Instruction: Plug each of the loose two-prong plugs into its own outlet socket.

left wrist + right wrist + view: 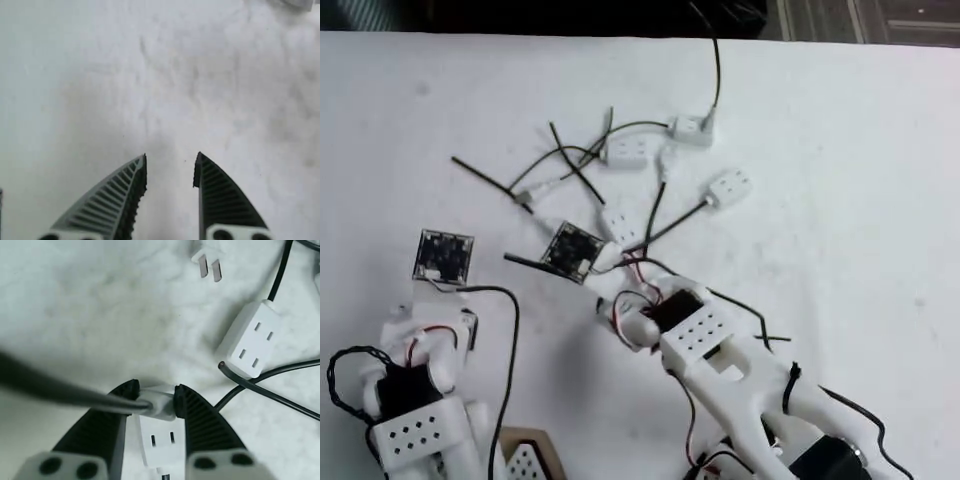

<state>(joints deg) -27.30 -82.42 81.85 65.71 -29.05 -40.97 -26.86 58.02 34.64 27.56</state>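
- White plug [159,407] pinched between the tips of the right gripper [155,390]. Dark jaws closed tight on its two sides, and its black cord [60,387] leaves sideways across one finger.
- Just behind the plug, toward the wrist, lies a white socket block [161,440] with one slot pair showing. Plug and block touch or nearly touch. The prongs are hidden, so I cannot tell whether they are seated.
- Second socket block [248,340] lies apart to one side on the table [75,300], two slot pairs face up. A loose plug [207,257] lies beyond it, prongs bare.
- Left gripper [170,172] hangs over bare tabletop, jaws parted with a clear gap, holding nothing.
- High view: cords and white blocks lie in a tangle [570,160] mid-table, with the right arm's end at its near edge.
- Step in hand, by my reading: mating this plug to the block beside it.
- To do it well:
  - Keep the grip square on the plug body, not on the cord.
  - Line both prongs parallel with the slot pair before pushing.
  - Push straight along the prong axis; any tilt will likely jam one blade.
- Risk: the block is light and unanchored, so it may skate away under the push. Pinning it with the idle left gripper would help.
- Cord drag may twist the plug in the jaws. Watch for that.
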